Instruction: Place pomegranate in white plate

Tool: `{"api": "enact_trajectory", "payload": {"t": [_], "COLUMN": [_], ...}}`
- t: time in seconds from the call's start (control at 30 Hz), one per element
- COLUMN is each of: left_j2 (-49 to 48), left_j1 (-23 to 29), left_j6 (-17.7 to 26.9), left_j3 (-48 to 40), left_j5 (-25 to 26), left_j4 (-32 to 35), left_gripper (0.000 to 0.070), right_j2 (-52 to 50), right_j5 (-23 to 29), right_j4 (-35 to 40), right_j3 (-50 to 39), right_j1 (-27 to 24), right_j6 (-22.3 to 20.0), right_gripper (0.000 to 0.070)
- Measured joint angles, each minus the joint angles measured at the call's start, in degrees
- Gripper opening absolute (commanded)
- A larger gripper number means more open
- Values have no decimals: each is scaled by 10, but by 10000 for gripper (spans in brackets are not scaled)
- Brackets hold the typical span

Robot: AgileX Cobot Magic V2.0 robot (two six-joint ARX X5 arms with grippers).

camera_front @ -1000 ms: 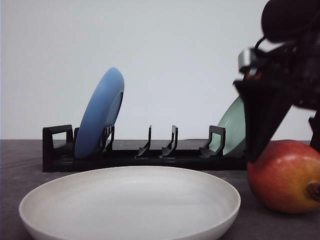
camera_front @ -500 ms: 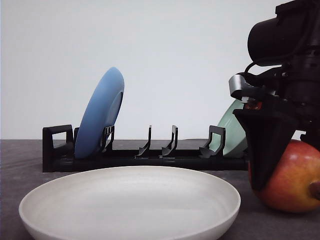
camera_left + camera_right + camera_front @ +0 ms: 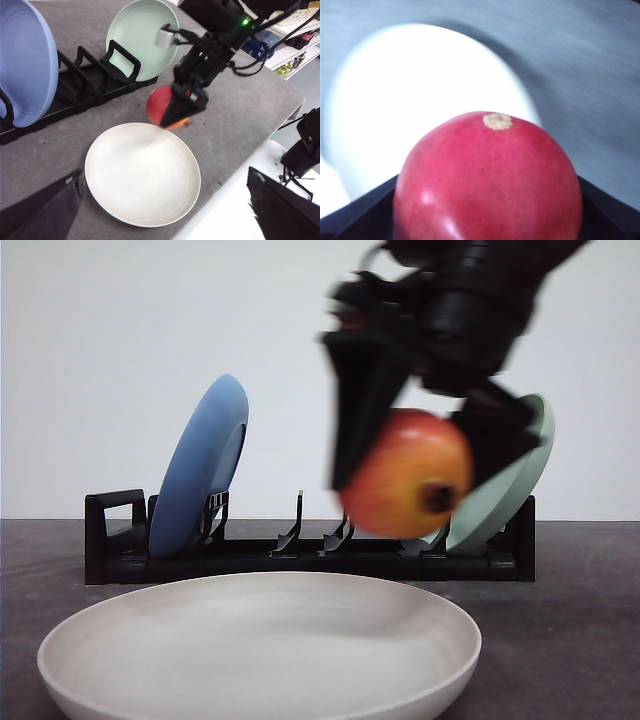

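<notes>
The pomegranate [image 3: 407,475] is clamped in the right end effector [image 3: 420,455] and carried clear of the table [image 3: 570,640], near the far rim of the white plate [image 3: 260,645]. Lowering and release are left.

The table [image 3: 570,640] has a dark grey, matte top. The white plate [image 3: 260,645] lies flat on it near the front edge. Behind the plate, a black rack [image 3: 300,550] stands on the table, holding a blue plate [image 3: 200,465] at one end and a green plate [image 3: 505,500] at the other, both on edge.
</notes>
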Motion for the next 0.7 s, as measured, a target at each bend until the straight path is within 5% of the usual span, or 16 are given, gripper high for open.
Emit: {"api": "enact_trajectory", "payload": {"t": [0.47,0.7], "left_j2": [0,0], "left_j1": [0,0], "left_j6": [0,0], "left_j3": [0,0], "left_j5": [-43,-43], "left_j4": [22,22], "left_gripper": [626,626], "right_j2": [98,99], "right_j5": [1,1], "right_j4": [54,56], "right_j3": [0,0], "right_j1": [87,89], "right_j6": [30,30], "right_gripper": [431,693]}}
